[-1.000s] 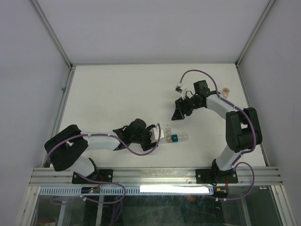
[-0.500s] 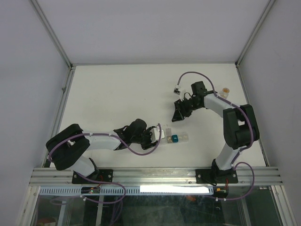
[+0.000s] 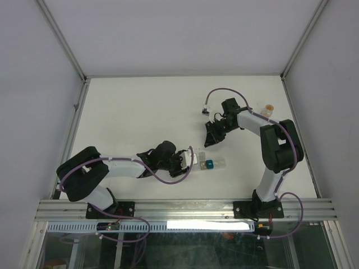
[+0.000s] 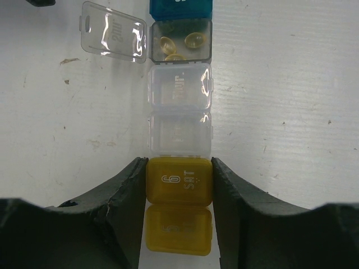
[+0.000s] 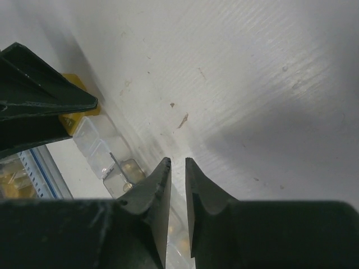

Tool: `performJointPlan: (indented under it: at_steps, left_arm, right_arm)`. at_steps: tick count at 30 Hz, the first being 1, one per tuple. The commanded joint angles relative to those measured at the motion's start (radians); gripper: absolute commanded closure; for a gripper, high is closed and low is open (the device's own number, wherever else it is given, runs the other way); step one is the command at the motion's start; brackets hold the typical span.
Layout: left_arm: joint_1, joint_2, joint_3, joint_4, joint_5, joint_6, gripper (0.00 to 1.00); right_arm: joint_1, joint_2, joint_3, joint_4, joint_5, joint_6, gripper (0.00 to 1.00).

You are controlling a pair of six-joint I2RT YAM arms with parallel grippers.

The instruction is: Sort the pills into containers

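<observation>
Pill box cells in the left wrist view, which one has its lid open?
The grey cell holding pills, next to the blue one; its clear lid lies flipped aside.
</observation>
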Motion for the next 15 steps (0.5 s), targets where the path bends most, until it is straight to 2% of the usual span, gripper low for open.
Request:
performJointPlan:
  at_steps: [1, 7, 15]
  left_arm:
    - [-0.012, 0.005, 0.03, 0.013, 0.029, 0.006, 0.69]
    - [-0.012, 0.003, 0.031, 0.01, 0.033, 0.002, 0.73]
    - [-0.011, 0.006, 0.034, 0.009, 0.032, -0.002, 0.77]
  right_arm:
    - [0.016, 0.004, 0.052, -0.036, -0.031, -0.033, 0.83]
    - [0.043, 0.019, 0.064, -0.087, -0.049, -0.071, 0.9]
    - [0.08, -0.014, 0.063, -0.14, -0.075, -0.141, 0.94]
